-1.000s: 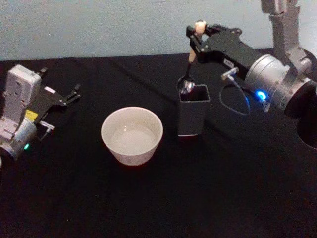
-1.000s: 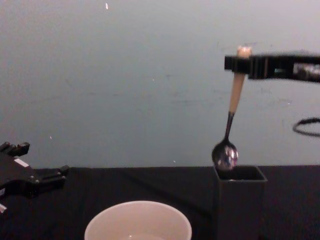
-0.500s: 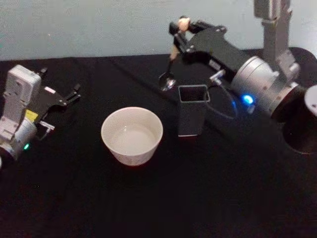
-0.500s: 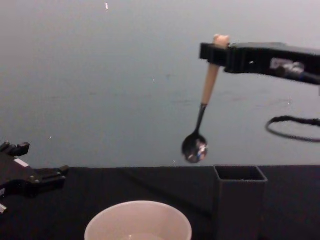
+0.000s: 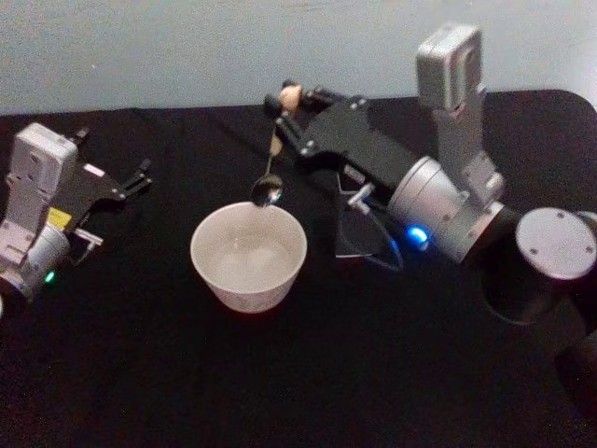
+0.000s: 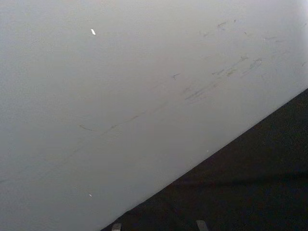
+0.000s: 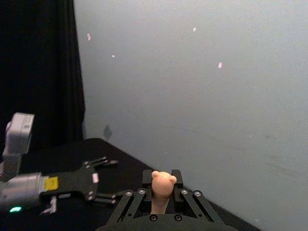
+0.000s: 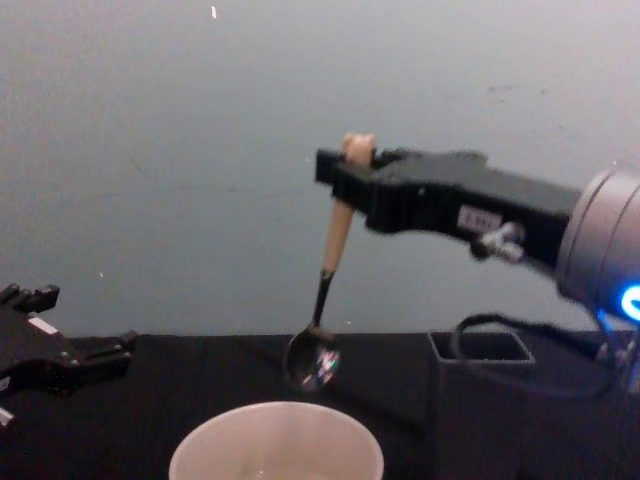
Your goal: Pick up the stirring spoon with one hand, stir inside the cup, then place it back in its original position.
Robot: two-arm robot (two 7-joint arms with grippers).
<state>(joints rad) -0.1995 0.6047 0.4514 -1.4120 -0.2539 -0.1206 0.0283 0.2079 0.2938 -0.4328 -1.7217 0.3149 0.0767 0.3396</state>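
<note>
Pinching stirring spoon (image 8: 333,245) by handle top, R gripper (image 8: 348,178) risks bowl clipping cup (image 5: 247,287) rim if lowered off-centre; L gripper (image 5: 126,187) parked, fingers apart.

Cup (image 5: 247,286) mouth open above; box holder (image 8: 478,420) stands to its right.

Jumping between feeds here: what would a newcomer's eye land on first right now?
First, the right tool above the middle of the table, shut on the bear-topped stirring spoon. The spoon hangs bowl-down just above the far rim of the cup, not yet inside. Next, the left tool, lying open at the table's left side, apart from both.
</note>
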